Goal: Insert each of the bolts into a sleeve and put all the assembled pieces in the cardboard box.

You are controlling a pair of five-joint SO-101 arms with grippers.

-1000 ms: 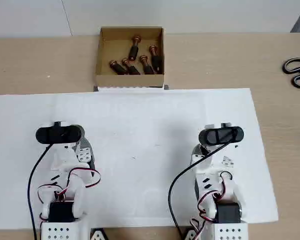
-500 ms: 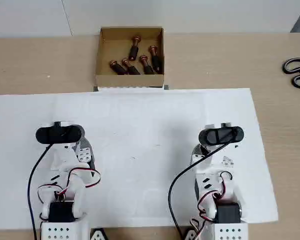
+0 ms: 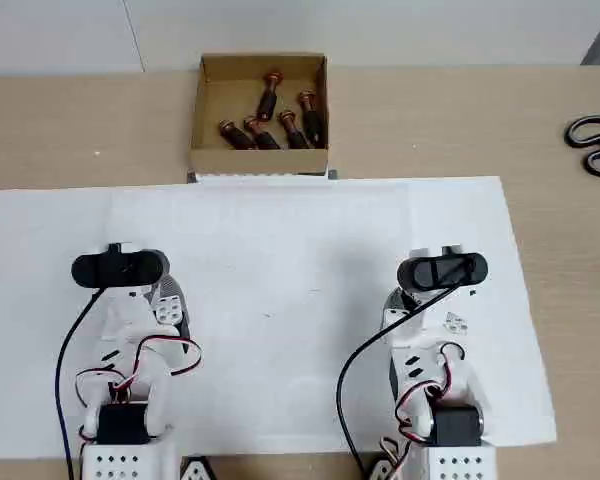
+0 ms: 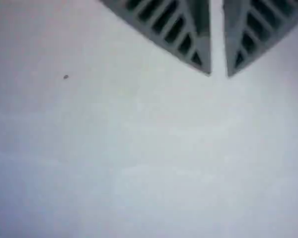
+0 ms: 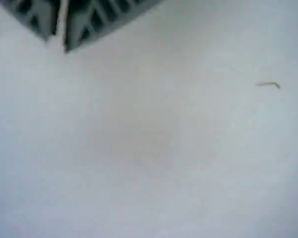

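Observation:
The cardboard box [image 3: 208, 112] stands at the far middle of the table, just beyond the white paper sheet [image 3: 280, 260]. Several copper bolts in dark sleeves [image 3: 268, 98] lie inside it. Both arms are folded back at the near edge. The left arm [image 3: 130, 300] rests over the paper's near left part and the right arm [image 3: 435, 300] over its near right part. In the left wrist view my left gripper [image 4: 217, 72] is shut just above bare paper, a thin slit between its tips. My right gripper [image 5: 55, 43] is likewise shut over bare paper.
Black-handled scissors [image 3: 595, 145] lie on the wooden table at the far right. A small mark [image 5: 268, 85] shows on the paper near the right gripper. Black cables run from each arm's wrist camera down to its base.

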